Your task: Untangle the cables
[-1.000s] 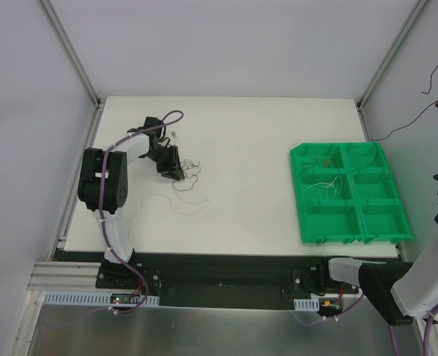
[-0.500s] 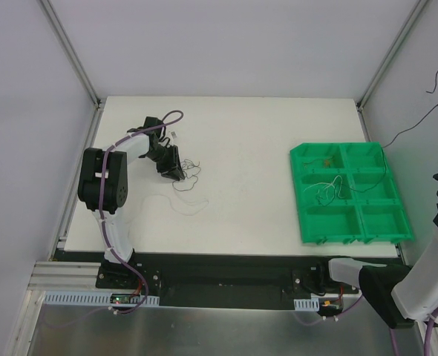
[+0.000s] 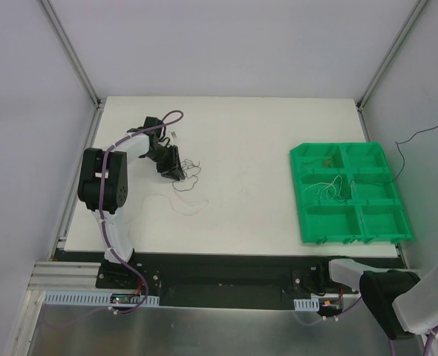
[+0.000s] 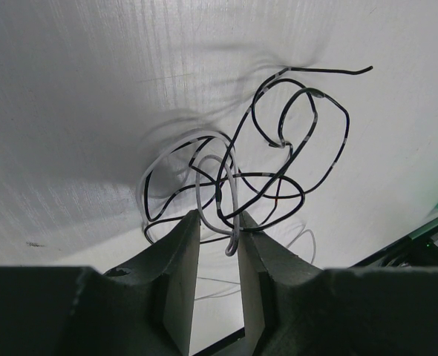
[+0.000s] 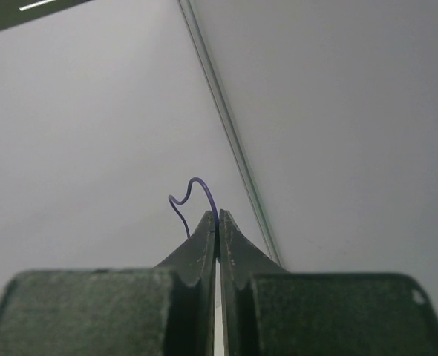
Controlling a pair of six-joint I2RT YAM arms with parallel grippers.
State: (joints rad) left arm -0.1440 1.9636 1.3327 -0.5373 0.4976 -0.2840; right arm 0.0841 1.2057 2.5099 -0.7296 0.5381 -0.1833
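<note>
The tangled cables (image 3: 188,175) lie on the desk's (image 3: 249,141) left side, a whitish loop between the slightly parted left end effector (image 4: 219,216), while the right end effector (image 5: 217,215) is clamped on one dark strand (image 5: 197,179).

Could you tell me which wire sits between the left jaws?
The whitish wire: its loop dips between the left gripper's jaws, while the black wires lie beyond.
</note>
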